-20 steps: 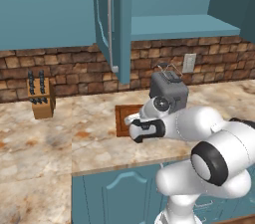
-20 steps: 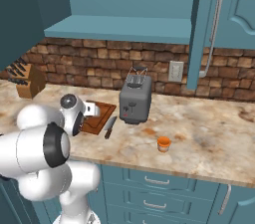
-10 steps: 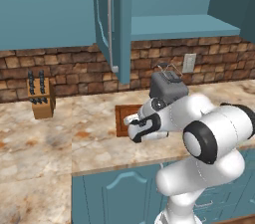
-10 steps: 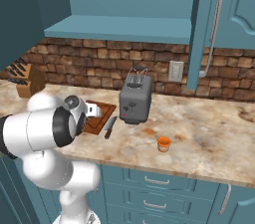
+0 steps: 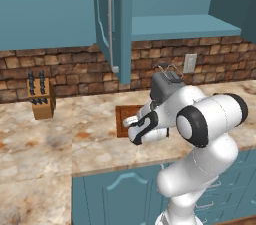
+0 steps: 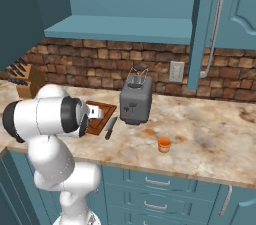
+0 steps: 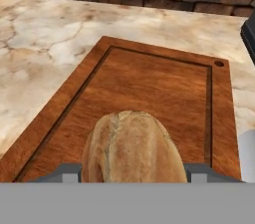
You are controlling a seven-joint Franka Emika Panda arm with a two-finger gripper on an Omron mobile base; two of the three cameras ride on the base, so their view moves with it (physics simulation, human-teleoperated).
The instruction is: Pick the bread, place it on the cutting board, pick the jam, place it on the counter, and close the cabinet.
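Nearest to us in the hand view, one bread (image 7: 130, 147) sits right at the gripper (image 7: 132, 172), its brown crust filling the space between the two grey fingertips (image 7: 67, 172), so we read the gripper as clamped on the bread. Under it we see one cutting board (image 7: 149, 93), dark brown with a grooved border and a small hole in its far corner; whether the bread touches the board or hangs just above it we cannot tell.

From the left base view, the gripper (image 5: 136, 130) is over the near edge of the cutting board (image 5: 124, 114), which lies on the tabletop (image 5: 60, 144). In the right base view we count one knife (image 6: 110, 128) lying just beside the board (image 6: 99, 119), and one grey toaster (image 6: 135, 100) just past it. One orange jam (image 6: 164, 144) jar stands alone on the tabletop (image 6: 210, 144), apart from the toaster, toward the front edge.

Farther back, one wooden knife block (image 5: 41, 96) stands against the brick wall (image 5: 70, 71). Above, the cabinet (image 5: 113, 24) hangs with its two doors swung open, one pale bar handle (image 5: 111, 29) on each.
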